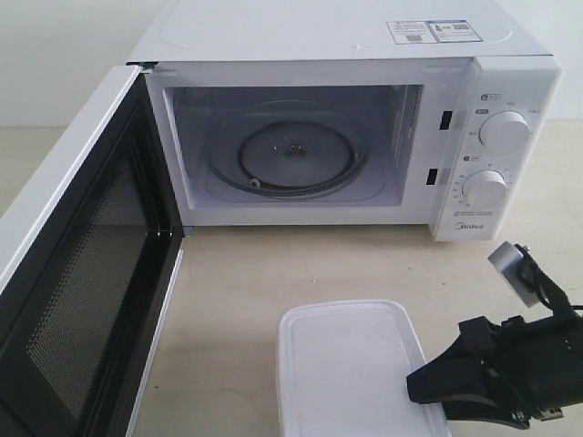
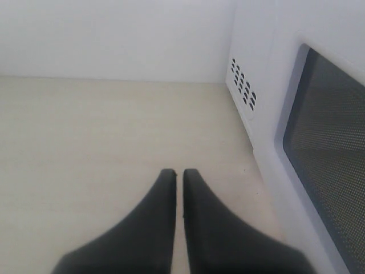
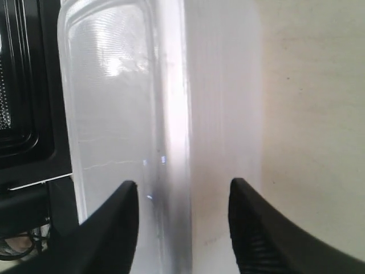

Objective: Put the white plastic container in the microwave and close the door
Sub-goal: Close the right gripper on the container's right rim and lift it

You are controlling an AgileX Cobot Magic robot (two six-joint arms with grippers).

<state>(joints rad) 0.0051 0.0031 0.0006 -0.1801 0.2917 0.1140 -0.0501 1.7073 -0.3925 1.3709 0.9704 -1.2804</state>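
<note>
the white plastic container (image 1: 351, 364) is lying flat on the table (image 1: 237, 273) in front of the microwave (image 1: 319, 32), outside the cavity, so the loading step is not yet done. the right gripper (image 3: 182, 188) is sitting at the container's right edge with its fingers (image 3: 114, 222) spread wide and the box's rim showing between them, gripping nothing; that stance looks like it is lining up for a grasp on the edge. the door (image 1: 82, 273) is standing swung wide open on the left, leaving the glass turntable (image 1: 291, 155) exposed and the opening free for the box. the left gripper (image 2: 179, 171) is hovering over bare table beside the door's outer face, its fingers pressed together and holding nothing, probably parked there so it is being kept ready to push the door shut later
</note>
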